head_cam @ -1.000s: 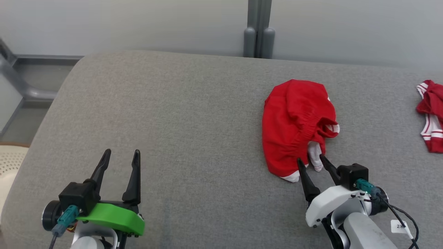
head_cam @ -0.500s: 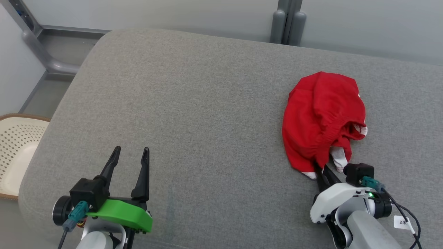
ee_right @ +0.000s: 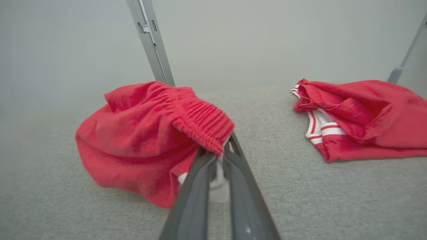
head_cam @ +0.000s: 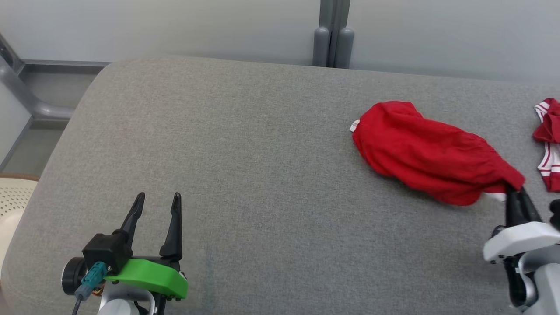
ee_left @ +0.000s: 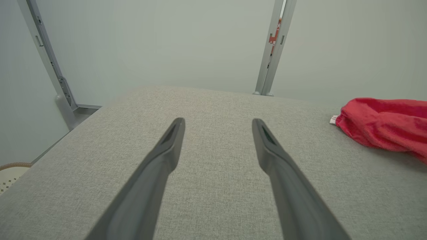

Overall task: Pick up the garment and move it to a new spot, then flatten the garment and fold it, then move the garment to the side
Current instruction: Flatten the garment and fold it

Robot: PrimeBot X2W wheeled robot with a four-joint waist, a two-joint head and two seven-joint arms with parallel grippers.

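The garment (head_cam: 433, 153) is a pair of red shorts with white trim, stretched out on the grey cushion (head_cam: 245, 175) at the right. My right gripper (head_cam: 512, 192) is shut on its near right end; the right wrist view has the elastic waistband of the garment (ee_right: 146, 133) draped over the closed fingers (ee_right: 200, 180), with white trim pinched between them. My left gripper (head_cam: 157, 202) stands open at the lower left over bare cushion, nothing between its fingers (ee_left: 166, 150). The garment (ee_left: 383, 123) lies far to its right.
A second red garment with white stripes (head_cam: 549, 144) lies at the cushion's far right edge, also seen as the striped red garment (ee_right: 357, 116). A cream perforated basket (head_cam: 13, 197) sits left of the cushion. A grey post (head_cam: 331, 35) stands behind against the wall.
My right gripper closed on the shorts' near edge and pulled it to the right, stretching the bunched garment out. The left gripper stayed put. The head camera shifted.
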